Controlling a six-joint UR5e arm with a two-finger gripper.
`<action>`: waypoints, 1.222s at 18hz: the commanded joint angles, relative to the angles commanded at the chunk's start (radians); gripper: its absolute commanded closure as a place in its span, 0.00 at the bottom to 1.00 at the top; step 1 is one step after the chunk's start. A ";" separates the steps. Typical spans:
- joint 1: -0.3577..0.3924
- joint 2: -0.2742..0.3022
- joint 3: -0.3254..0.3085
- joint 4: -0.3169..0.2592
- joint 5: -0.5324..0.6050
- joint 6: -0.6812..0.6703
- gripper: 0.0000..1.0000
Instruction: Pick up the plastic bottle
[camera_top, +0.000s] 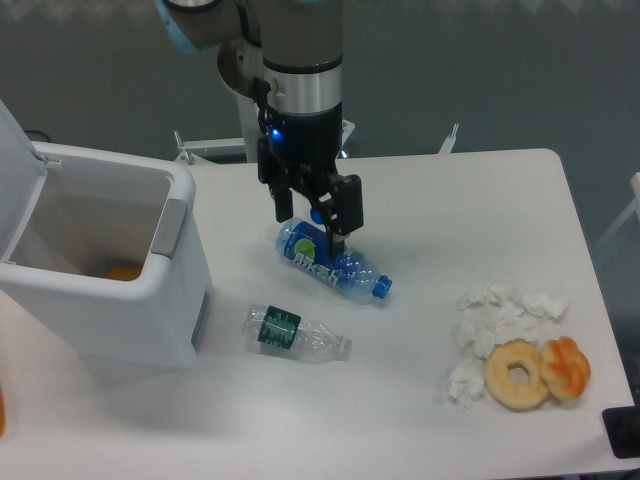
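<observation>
Two bottles mid-table: the plastic bottle (330, 262) lies on its side under my pincer (311, 222), fingers spread well above it, green-banded bottle (296, 333) nearer the front edge, bin (178, 223) left, two pastries (537, 371) front-right.

The plastic bottle (330, 262) lies on its side on the white counter (450, 200). It is clear, with a blue label bearing white characters and a green spot. Its blue cap points toward four o'clock and its base toward ten o'clock.
</observation>
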 joint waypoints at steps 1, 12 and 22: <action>-0.002 0.000 0.000 0.000 0.000 0.002 0.00; -0.005 0.009 -0.066 0.008 -0.009 -0.009 0.00; -0.008 0.026 -0.164 0.020 -0.031 0.041 0.00</action>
